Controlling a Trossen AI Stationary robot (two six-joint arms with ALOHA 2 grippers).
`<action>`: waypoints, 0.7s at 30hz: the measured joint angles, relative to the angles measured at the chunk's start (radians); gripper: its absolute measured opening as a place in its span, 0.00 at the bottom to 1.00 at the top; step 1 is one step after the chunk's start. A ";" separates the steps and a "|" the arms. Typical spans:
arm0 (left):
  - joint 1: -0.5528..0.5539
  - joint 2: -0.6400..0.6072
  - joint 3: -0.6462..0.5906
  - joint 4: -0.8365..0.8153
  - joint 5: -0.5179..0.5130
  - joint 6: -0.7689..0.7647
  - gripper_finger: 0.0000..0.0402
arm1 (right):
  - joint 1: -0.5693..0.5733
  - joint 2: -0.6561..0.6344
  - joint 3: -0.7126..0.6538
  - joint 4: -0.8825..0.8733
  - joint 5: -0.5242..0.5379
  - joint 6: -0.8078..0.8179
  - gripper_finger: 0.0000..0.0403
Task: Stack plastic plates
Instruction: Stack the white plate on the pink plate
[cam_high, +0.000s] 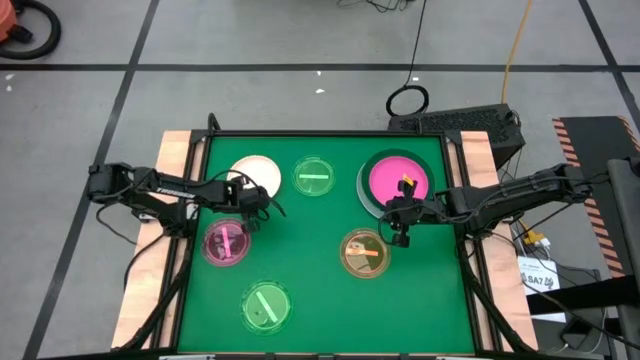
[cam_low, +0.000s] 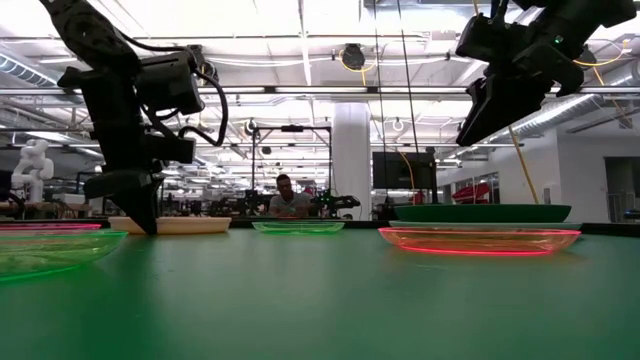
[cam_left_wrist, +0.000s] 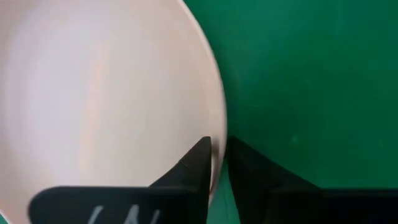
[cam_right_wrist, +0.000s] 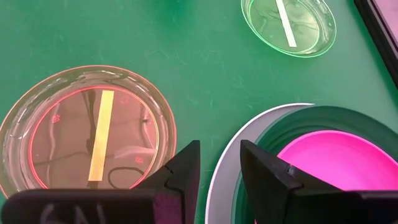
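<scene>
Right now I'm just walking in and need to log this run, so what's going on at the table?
Two robot arms are stacking plastic plates on a green table. The left gripper is down at the rim of the cream plate, one finger on each side of its edge. The right gripper hangs above the edge of a stack with the hot-pink plate on top of a dark-green one. An amber dish, a pink dish and two green dishes lie unstacked.
</scene>
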 joint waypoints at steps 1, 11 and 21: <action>0.000 0.000 0.000 -0.001 0.000 0.005 0.12 | 0.000 0.000 0.000 0.000 0.000 0.000 0.27; 0.000 0.000 0.000 -0.005 -0.002 0.019 0.04 | 0.000 0.000 0.000 0.000 0.000 -0.004 0.27; -0.005 0.000 0.000 0.002 -0.002 0.038 0.03 | 0.000 0.000 0.000 0.000 0.000 -0.012 0.27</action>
